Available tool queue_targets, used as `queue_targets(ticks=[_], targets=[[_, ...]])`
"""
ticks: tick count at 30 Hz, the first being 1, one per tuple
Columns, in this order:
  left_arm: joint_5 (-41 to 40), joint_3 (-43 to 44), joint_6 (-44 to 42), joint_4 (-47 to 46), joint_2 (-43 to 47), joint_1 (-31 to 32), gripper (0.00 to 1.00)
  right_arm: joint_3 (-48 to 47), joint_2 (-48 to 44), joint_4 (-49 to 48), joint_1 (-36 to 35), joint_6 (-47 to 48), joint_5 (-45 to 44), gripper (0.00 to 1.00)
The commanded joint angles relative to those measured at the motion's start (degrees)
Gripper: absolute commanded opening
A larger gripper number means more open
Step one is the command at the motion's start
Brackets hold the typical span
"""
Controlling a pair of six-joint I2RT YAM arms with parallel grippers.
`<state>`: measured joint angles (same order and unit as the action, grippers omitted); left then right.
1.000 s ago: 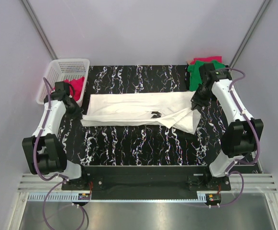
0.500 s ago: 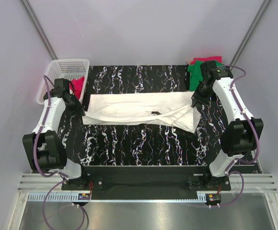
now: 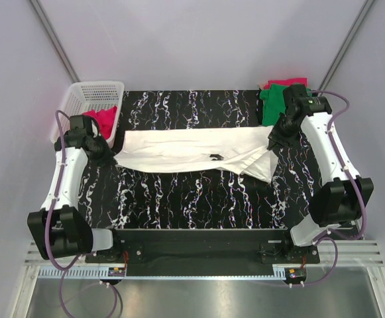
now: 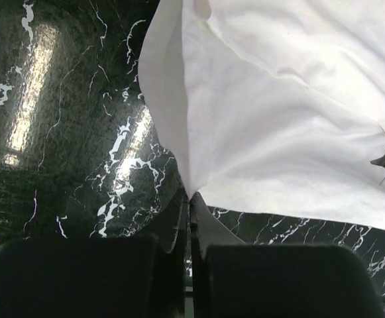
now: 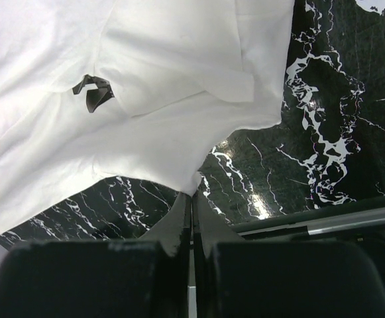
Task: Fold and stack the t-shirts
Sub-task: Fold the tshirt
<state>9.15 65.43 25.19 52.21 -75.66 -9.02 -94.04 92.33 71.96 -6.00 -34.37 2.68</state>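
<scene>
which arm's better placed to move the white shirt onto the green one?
Right, probably. The right gripper is shut on the end of the white shirt nearest the green shirt; the left gripper is shut on the opposite end, by the basket.

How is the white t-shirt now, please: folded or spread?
Partly folded: the white t-shirt is a long layered band, pinched between left gripper and right gripper.

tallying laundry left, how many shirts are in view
4: a white t-shirt stretched across mid-table; a green t-shirt at the far right corner; a pinkish-red shirt behind it; a second pinkish-red shirt in the basket at far left. Others may be hidden in it.
</scene>
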Motion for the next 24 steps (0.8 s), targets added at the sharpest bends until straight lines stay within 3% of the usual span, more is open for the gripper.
queue_targets(ticks=[1, 8, 13, 24], targets=[[2.37, 1.81, -1.37, 2.02, 4.02, -0.39, 0.00, -0.09, -4.53, 2.57, 0.29, -0.52, 0.49, 0.00], [0.00, 1.89, -1.28, 3.25, 3.94, -0.39, 0.00, 2.28, -6.29, 2.22, 0.29, -0.61, 0.05, 0.00], [-1.58, 5.67, -1.02, 2.90, -1.50, -0.39, 0.00, 0.79, -3.22, 1.25, 0.29, 0.09, -0.39, 0.00], [-5.37, 17.79, -0.14, 2.02, -17.57, -0.30, 0.00, -13.70, 11.88, 2.04, 0.37, 3.08, -2.33, 0.00]])
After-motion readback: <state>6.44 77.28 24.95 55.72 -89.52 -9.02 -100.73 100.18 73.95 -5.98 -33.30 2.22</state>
